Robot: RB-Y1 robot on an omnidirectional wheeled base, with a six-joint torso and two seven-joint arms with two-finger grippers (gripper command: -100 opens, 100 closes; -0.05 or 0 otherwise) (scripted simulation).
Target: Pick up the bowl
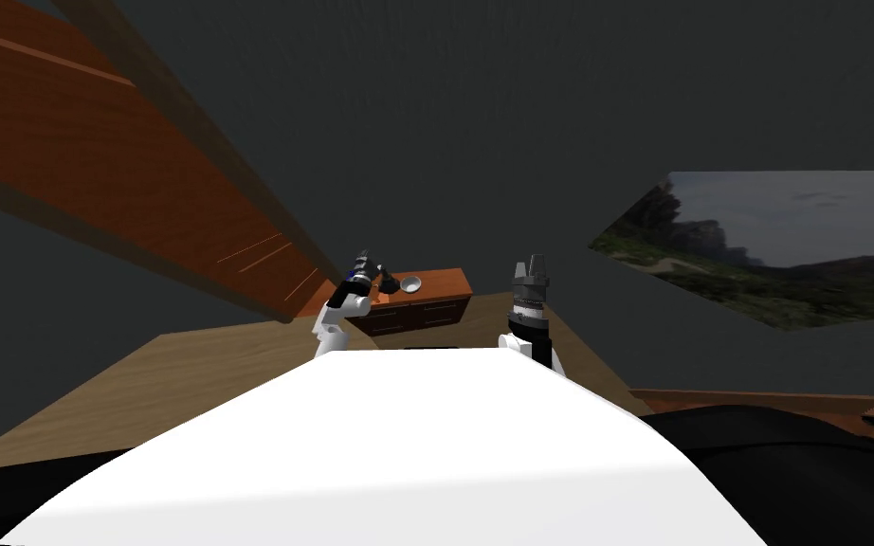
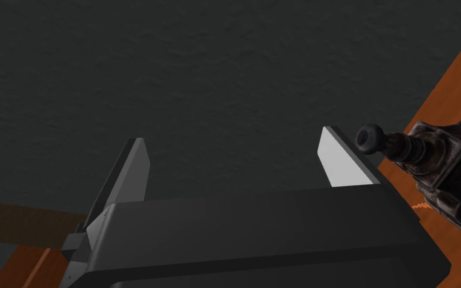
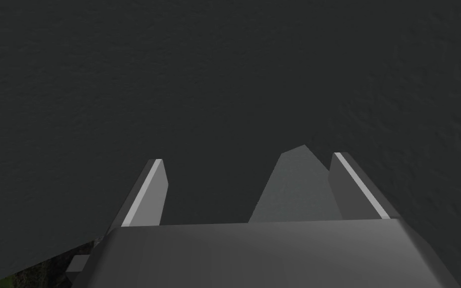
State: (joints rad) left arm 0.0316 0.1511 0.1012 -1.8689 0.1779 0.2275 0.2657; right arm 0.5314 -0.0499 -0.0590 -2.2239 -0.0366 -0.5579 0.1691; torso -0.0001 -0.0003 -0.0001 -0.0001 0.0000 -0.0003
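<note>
Left jaws near round white bowl (image 1: 410, 283)

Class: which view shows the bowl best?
Head view: the white bowl sits on the wooden cabinet beside a dark knobbed object. The left wrist view catches that object beside the open left tool; the right wrist view, the open right tool.

Home: wooden dresser (image 1: 440, 308), wood floor (image 1: 189, 379)

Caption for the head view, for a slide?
Left gripper, open, by the dresser with the white bowl; right gripper open, off to the side.
</note>
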